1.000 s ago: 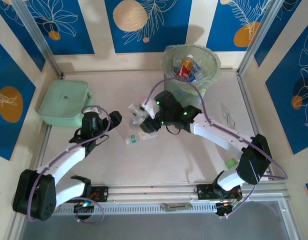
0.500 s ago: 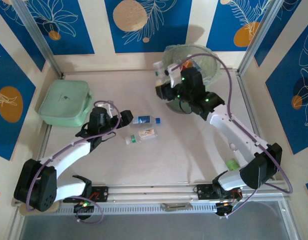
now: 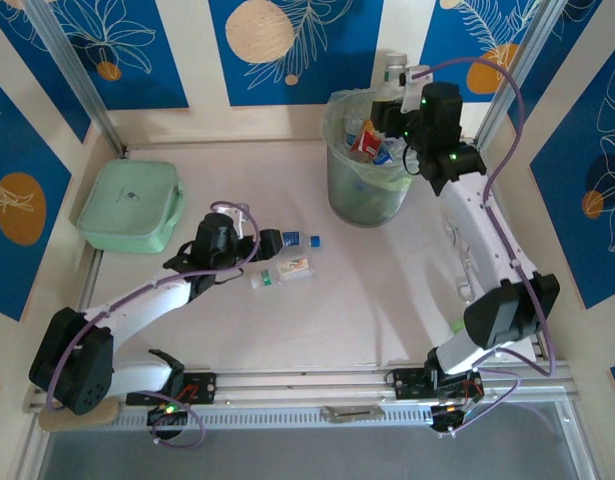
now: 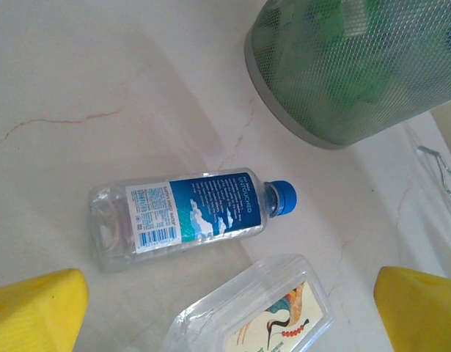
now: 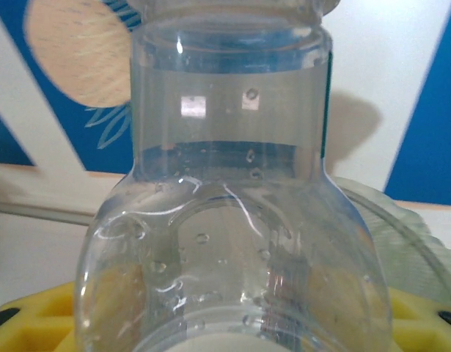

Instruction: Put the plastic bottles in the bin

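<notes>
On my right arm, the right claw (image 3: 397, 95) is raised above the bin (image 3: 357, 190) and closed on a clear bottle (image 5: 225, 220). In the wrist view the bottle's body sits between the two yellow fingers (image 5: 34, 319), pinched at its lower part. From the top camera the held bottle appears over the far side of the bin's mouth, clear of the rim. The pale green liner edge shows behind it in the wrist view. Inside the bin I can see other bottles (image 3: 372, 140), one with a red label and some with blue. On the other side, the left claw (image 3: 259, 243) is low over the desk (image 3: 387, 290) with its jaws spread wide and nothing between the fingers (image 4: 34, 312). A blue-labelled bottle (image 4: 188, 216) lies on its side just ahead of this claw, across its line of reach. Its blue cap points toward the bin and it is not touching either finger. A clear bottle (image 4: 262, 315) with a cream label lies nearer the claw, partly in the gap between the open fingers. It is just beside the blue-labelled one, though I cannot tell whether the two touch. Both bottles lie on the desk well apart from the bin. The mint-green case (image 3: 127, 205) sits off to the left, near the far-left corner.
</notes>
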Controlling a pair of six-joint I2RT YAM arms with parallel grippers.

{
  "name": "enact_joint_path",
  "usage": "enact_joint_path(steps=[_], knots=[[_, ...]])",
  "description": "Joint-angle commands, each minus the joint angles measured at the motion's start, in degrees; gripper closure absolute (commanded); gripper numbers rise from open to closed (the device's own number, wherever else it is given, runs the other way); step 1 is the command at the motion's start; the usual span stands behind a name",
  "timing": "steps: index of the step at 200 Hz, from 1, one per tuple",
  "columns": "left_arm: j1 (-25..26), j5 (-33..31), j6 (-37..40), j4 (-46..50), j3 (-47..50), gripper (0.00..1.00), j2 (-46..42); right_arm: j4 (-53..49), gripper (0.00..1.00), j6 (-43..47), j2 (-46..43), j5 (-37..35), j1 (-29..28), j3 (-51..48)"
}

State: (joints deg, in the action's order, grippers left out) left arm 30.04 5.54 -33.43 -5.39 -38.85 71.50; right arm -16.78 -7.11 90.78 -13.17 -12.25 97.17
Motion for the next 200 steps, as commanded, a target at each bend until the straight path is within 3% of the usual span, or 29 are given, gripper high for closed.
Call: enact_joint_path(steps=[1, 75, 103, 154, 200], knots=[[0.7, -1.1, 2.2, 1.3, -1.9, 0.01, 0.5, -3.7, 0.44, -2.5, 2.8, 0.4, 1.2, 4.2], [0.9, -0.9, 2.9, 2.3, -1.7, 0.01, 0.3, -9.3, 0.42, -7.7, 8.3, 3.7, 3.0, 7.2], [0.9, -0.9, 2.7, 2.6, -1.6, 0.01, 0.1, -11.0, 0.38, -8.7, 9.2, 4.6, 3.3, 8.0], [0.9, -0.8, 2.3, 2.8, -1.7, 0.01, 0.0, -10.8, 0.21, -8.2, 8.2, 2.8, 3.5, 8.5], [0.9, -1.1, 2.5, 3.0, -1.8, 0.00, 0.0, -9.0, 0.17, -7.0, 4.0, 0.7, 3.5, 7.9]])
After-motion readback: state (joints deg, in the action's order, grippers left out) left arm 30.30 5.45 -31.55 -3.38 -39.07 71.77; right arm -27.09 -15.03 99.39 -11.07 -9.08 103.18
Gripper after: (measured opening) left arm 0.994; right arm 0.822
